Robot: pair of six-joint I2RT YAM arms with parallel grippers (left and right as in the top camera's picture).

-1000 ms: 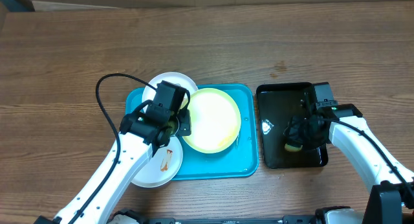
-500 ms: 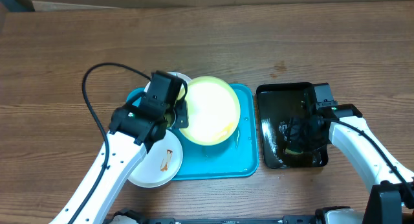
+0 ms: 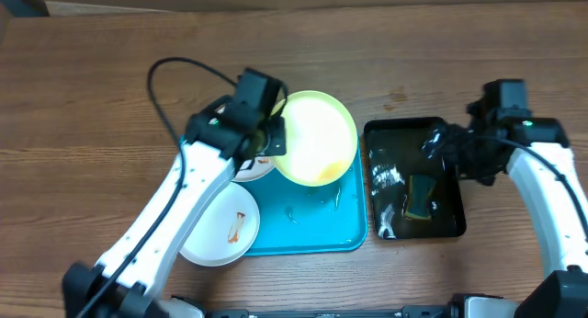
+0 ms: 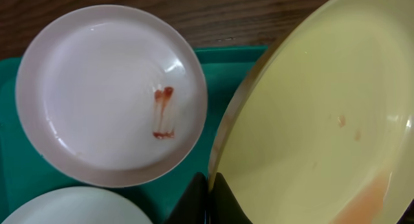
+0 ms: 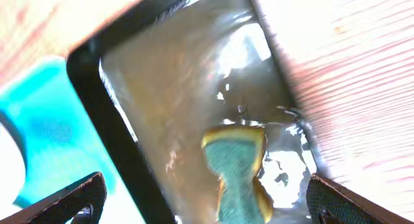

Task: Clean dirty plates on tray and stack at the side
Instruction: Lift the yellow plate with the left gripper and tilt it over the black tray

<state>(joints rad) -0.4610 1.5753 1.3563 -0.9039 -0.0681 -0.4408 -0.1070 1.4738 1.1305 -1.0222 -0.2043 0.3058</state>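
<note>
Two arms shared a wooden table (image 3: pixel 92 70), where a blue tray (image 3: pixel 312 228) sat just beside a wet black tray (image 3: pixel 371 185). The left gripper (image 3: pixel 276 139) was clamped on the rim of the yellow plate (image 3: pixel 320 139), holding it tilted over the blue tray's far right corner, close to the black tray. A thin edge grip on a tilted, smeared plate looked the main hazard: the plate could pivot or slide free and drop onto the blue tray, or swing into the black tray's rim. A smeared white plate (image 3: pixel 216 235) overhung the blue tray's near left corner, and another white plate (image 3: pixel 253 171) lay partly under the left arm; a low sweep of that arm could nudge either one off. The right gripper (image 3: pixel 452 153), fingers spread wide and empty, hovered above the sponge (image 3: pixel 423 197) lying in the black tray; a soaked sponge might squeeze out of a shallow pinch.
</note>
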